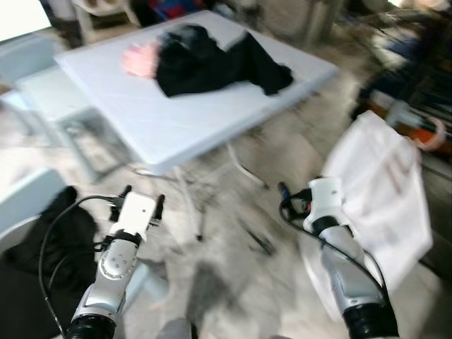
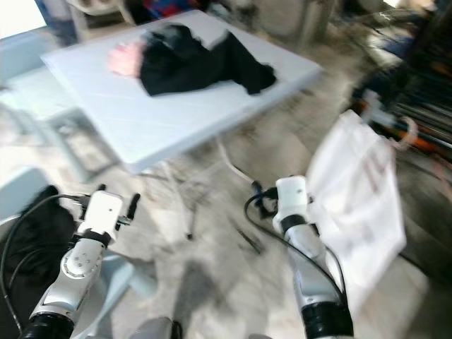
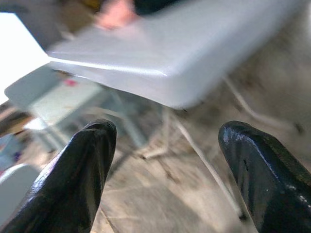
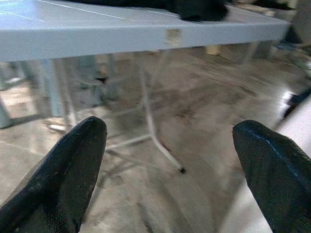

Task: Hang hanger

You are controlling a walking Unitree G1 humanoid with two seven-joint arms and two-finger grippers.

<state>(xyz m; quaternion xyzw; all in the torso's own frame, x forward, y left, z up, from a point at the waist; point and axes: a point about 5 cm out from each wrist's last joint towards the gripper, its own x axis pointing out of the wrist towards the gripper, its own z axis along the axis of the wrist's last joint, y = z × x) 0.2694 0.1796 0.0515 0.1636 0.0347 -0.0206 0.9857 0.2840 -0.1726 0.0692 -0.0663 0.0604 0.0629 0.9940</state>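
Currently I hold both the left gripper [image 3: 165,160] and right gripper [image 4: 170,165] wide and empty, and should approach the far table [image 1: 176,127] slowly to find a hanger.

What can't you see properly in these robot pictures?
- Hanger: none can be made out; the black clothes on the table may cover it.
- Pink thing: too blurred in the eye views to tell.
- White cloth on the right: motion blur smears its print.
- Table top: cut off in both wrist views.

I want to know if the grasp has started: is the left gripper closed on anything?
No: the left gripper has its fingers spread wide with bare floor between them, short of the white table.
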